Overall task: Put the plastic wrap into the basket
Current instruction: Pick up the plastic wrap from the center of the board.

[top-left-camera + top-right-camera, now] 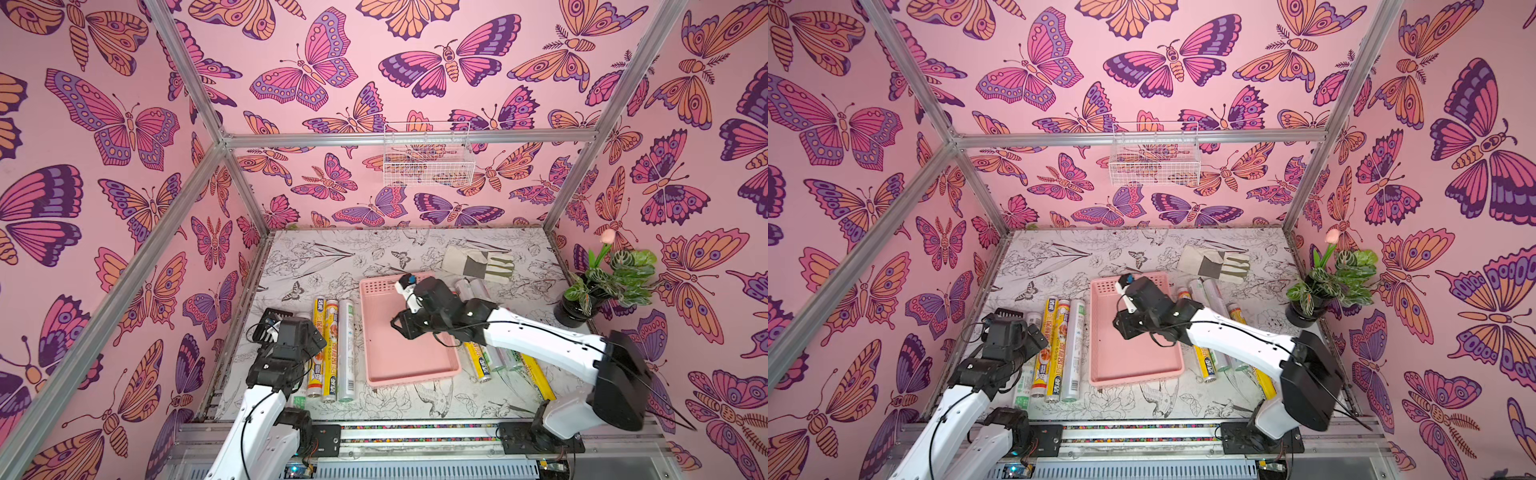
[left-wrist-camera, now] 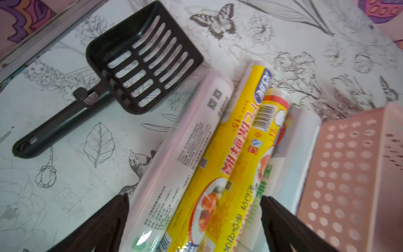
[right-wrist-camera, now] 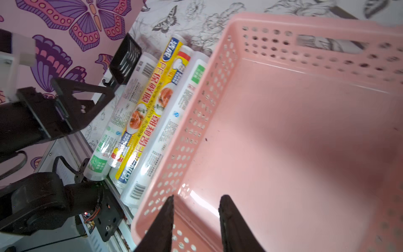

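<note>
Right gripper (image 3: pixel 197 197) part-open, holding nothing, above the basket (image 3: pixel 283 131).
Left gripper (image 2: pixel 194 197) wide open above four rolls (image 2: pixel 218 163) lying beside the basket; more rolls (image 1: pixel 482 363) lie on the table (image 1: pixel 316 266) along its other side.

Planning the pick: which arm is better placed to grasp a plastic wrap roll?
Left, probably: the left claw hangs open over the yellow wrap rolls; the right claw is over the pink basket.
</note>
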Controlling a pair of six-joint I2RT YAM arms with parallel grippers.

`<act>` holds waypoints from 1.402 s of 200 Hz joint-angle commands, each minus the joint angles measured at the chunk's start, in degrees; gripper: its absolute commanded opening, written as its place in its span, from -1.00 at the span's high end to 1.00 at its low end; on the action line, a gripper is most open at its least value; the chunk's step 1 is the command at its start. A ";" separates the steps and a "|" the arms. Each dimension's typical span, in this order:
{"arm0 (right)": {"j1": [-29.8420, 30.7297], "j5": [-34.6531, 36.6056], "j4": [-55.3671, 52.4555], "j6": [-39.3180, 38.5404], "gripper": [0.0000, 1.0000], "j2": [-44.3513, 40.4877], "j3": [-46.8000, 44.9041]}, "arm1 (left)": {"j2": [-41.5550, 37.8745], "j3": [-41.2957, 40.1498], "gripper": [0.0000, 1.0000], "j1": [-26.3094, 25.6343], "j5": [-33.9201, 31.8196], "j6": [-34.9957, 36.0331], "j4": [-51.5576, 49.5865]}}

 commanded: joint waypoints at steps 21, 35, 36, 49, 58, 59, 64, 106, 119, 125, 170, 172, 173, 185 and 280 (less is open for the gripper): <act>5.35 -3.61 -0.24 -1.43 0.23 14.20 14.20 | 4.97 -1.80 -0.86 5.06 2.98 0.34 2.19; 5.78 -4.77 -0.16 -0.78 0.23 17.41 17.01 | 6.39 -2.07 -0.72 5.63 3.63 0.94 3.67; 5.79 -4.88 -0.12 -0.72 0.23 17.60 17.23 | 6.48 -2.12 -0.71 5.67 3.75 0.94 3.79; 5.76 -6.28 0.45 0.06 0.23 19.61 18.95 | 8.01 -2.35 -0.59 6.07 5.14 1.62 5.35; 5.75 -6.70 0.37 0.25 0.23 20.92 20.00 | 9.19 -2.34 -0.52 6.11 5.08 2.01 5.85; 5.73 -6.77 0.28 0.28 0.23 21.03 20.09 | 9.33 -2.34 -0.52 6.09 5.04 1.96 5.89; 5.79 -7.16 0.44 0.38 0.23 21.58 20.51 | 9.96 -2.40 -0.50 6.19 4.49 1.40 5.92; 5.71 -10.54 1.06 0.90 0.22 24.63 23.03 | 15.98 -1.65 -0.34 6.45 3.14 0.88 7.98; 5.75 -11.44 1.14 1.30 0.22 25.48 23.59 | 17.87 -1.21 -0.26 6.47 2.21 0.86 8.46; 5.71 -11.81 1.23 1.73 0.22 25.80 23.78 | 18.83 -1.12 -0.24 6.42 2.27 1.12 8.94; 5.73 -12.46 2.74 3.47 0.22 26.78 24.05 | 25.12 1.04 -0.34 6.42 4.08 2.52 10.03; 5.74 -12.47 2.85 3.47 0.22 26.83 24.05 | 25.35 1.14 -0.34 6.42 4.20 2.55 9.99; 5.72 -12.47 2.88 3.51 0.22 26.88 24.05 | 25.40 1.20 -0.35 6.42 4.30 2.63 9.99; 5.79 -12.97 3.50 4.06 0.21 27.20 24.18 | 26.64 1.74 -0.38 6.45 5.13 3.12 9.95; 5.70 -11.56 3.30 6.28 0.21 28.21 24.51 | 34.53 4.20 -0.45 6.44 7.11 4.77 10.20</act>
